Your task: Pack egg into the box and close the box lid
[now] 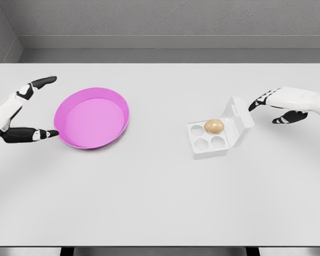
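Nearest the camera we list one white table (160,213), its front part bare, carrying everything below.

Item, one egg box (217,133): white, four round cups in a two-by-two tray, hinged lid (241,116) standing open and tilted back on the tray's far right side. We take this box as our landmark.

Item, one egg (214,126): tan, lying on its side in the box's far right cup, next to the lid. The other three cups (207,143) we count as vacant.

Item, one right hand (281,105): white with black fingertips, arm entering from the picture's right edge. It sits just right of the box and slightly beyond it, fingers spread apart and holding nothing. One dark fingertip (254,105) reaches toward the lid's upper edge; we cannot tell whether it touches.

Item, one bowl (92,117): pink, shallow, round, nothing inside it, resting well to the left of the box on the same table.

Item, one left hand (22,113): far left of the box, just beyond the bowl's left rim. Thumb and finger are held wide apart, one black tip (44,81) pointing up past the bowl's far edge, another (45,134) close beside the bowl's near left rim. It grasps nothing.

Behind the box, past the table's far edge, we note one grey wall (165,18).
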You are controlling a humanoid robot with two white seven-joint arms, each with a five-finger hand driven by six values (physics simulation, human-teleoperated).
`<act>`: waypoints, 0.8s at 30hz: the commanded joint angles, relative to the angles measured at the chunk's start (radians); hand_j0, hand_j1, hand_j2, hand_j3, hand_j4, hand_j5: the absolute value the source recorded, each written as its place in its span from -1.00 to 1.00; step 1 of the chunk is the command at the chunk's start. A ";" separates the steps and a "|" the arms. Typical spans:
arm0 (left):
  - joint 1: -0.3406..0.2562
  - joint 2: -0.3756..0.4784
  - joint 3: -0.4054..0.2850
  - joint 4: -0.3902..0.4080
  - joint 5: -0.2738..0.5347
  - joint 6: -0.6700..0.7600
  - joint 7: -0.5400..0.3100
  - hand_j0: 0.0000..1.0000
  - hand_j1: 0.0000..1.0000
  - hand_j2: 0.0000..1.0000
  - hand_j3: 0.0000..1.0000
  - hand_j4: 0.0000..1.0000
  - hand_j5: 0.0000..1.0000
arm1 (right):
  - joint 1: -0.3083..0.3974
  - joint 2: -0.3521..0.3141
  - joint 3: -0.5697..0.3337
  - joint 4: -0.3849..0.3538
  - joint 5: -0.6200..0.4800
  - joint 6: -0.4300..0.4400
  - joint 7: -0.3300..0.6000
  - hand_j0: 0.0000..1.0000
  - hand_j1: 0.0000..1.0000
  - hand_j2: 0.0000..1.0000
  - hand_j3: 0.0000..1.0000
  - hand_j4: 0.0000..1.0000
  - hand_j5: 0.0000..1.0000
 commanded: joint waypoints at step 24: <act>0.002 -0.007 -0.019 0.020 -0.005 0.001 0.000 1.00 1.00 1.00 1.00 1.00 1.00 | 0.011 -0.056 0.025 -0.251 -0.044 0.003 -0.013 0.50 0.50 0.50 0.50 0.50 0.50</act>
